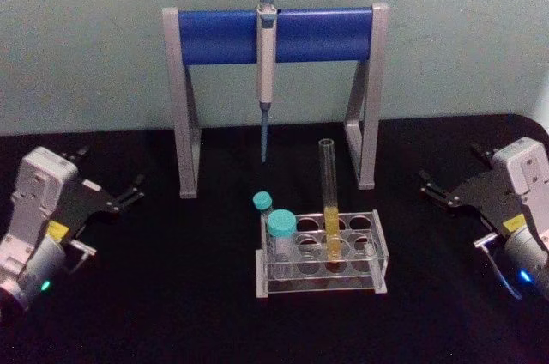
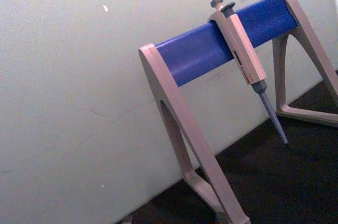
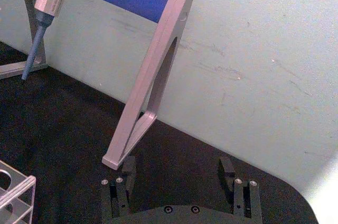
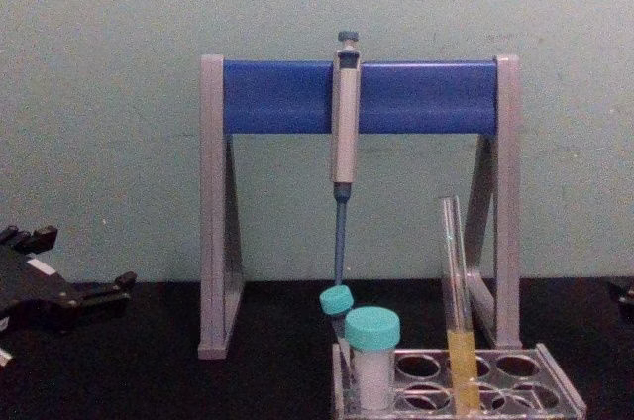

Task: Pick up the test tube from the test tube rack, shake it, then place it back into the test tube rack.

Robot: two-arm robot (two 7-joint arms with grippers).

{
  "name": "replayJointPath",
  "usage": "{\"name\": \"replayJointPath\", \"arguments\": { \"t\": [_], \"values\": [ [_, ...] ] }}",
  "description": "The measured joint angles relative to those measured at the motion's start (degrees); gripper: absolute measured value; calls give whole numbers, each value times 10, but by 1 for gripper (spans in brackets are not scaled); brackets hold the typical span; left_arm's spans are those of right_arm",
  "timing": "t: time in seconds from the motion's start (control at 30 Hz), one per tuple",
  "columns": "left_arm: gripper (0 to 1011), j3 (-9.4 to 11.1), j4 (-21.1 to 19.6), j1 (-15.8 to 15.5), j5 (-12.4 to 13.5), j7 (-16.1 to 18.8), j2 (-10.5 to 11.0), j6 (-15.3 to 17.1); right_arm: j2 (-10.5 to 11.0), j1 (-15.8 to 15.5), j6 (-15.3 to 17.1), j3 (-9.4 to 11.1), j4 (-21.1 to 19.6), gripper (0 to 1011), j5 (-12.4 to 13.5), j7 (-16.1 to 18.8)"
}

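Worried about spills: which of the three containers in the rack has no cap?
The tall test tube holding yellow liquid; the two short vials left of it wear teal caps.

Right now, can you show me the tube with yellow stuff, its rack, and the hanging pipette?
test tube (image 1: pixel 328 188): head view, clear glass midway up.
test tube rack (image 1: pixel 352 278): head view, front wall.
pipette (image 1: pixel 267 63): head view, grey body.

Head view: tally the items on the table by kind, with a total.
Test tube: 1
Teal-capped vials: 2
Rack: 1
Pipette: 1
Pipette stand: 1
Total: 6
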Motion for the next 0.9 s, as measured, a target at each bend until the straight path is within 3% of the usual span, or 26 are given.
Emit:
{"name": "replayJointPath", "arguments": {
  "t": [0.9],
  "values": [
    [1010, 0, 0, 0, 0, 0, 0, 0, 0, 0, 0, 0, 0, 1000, 0, 0]
  ]
}}
